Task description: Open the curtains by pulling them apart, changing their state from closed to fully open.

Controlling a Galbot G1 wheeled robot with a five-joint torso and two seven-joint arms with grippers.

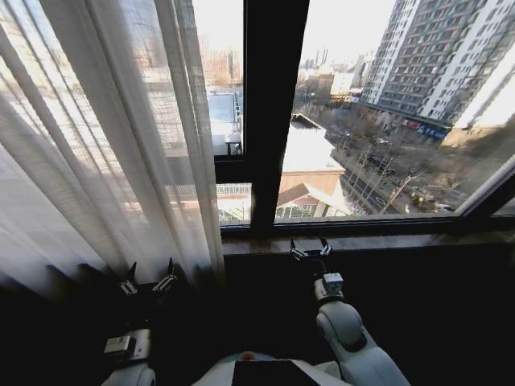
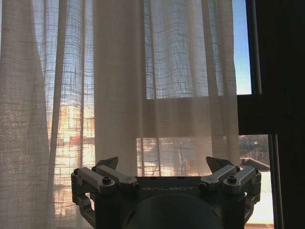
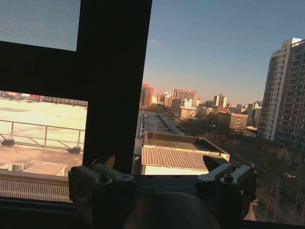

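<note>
1. The left tool (image 1: pixel 148 278) hangs low in front of the curtain (image 1: pixel 105 145), fingers spread apart and holding nothing; in the left wrist view the left tool (image 2: pixel 164 167) faces the pleats squarely, the cloth close ahead but not between its fingers.
2. The right tool (image 1: pixel 311 248) sits just under the window sill (image 1: pixel 362 240), right of the dark window post (image 1: pixel 273 112), fingers also apart and empty; in the right wrist view the right tool (image 3: pixel 162 174) looks out through bare glass.
3. The curtain is gathered left of the window post, its free edge falling close beside that post and reaching down near the left tool. A thin pale strip (image 1: pixel 491 189) shows at the far right edge of the window; it may be the other panel, but I cannot tell.
4. Judged from this, the right half stands open; the left panel covers its glass.
5. Open room: the left tool is probably placed for a grip near the free edge, with space to draw the cloth away from the post.
</note>
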